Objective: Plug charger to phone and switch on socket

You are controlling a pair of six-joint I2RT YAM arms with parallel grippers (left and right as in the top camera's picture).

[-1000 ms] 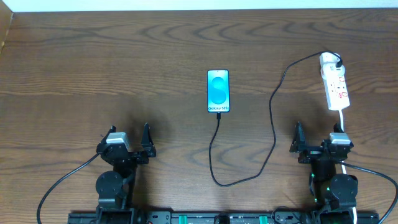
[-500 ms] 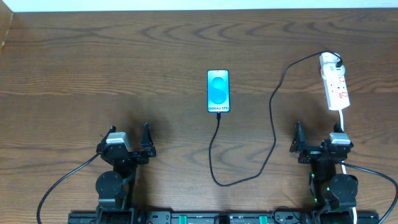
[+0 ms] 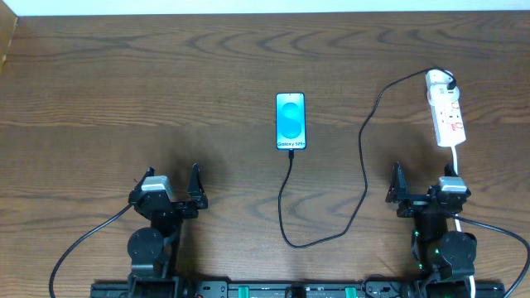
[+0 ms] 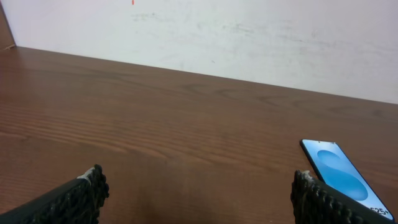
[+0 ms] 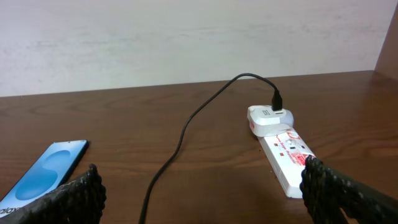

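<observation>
The phone [image 3: 291, 121] lies flat mid-table, its screen glowing blue; it also shows in the left wrist view [image 4: 339, 175] and the right wrist view [image 5: 45, 171]. The black charger cable [image 3: 363, 157] runs from the phone's near end, loops toward the front and rises to the white charger plug [image 3: 448, 81] seated in the far end of the white socket strip [image 3: 446, 110]. In the right wrist view the cable [image 5: 186, 127] leads to the strip [image 5: 280, 146]. My left gripper [image 3: 169, 189] and right gripper [image 3: 425, 188] are open and empty at the table's front edge.
The strip's white cord [image 3: 456, 159] runs toward the front beside my right arm. A white wall [image 4: 249, 37] stands beyond the table's far edge. A brown panel [image 5: 388, 50] stands at the far right.
</observation>
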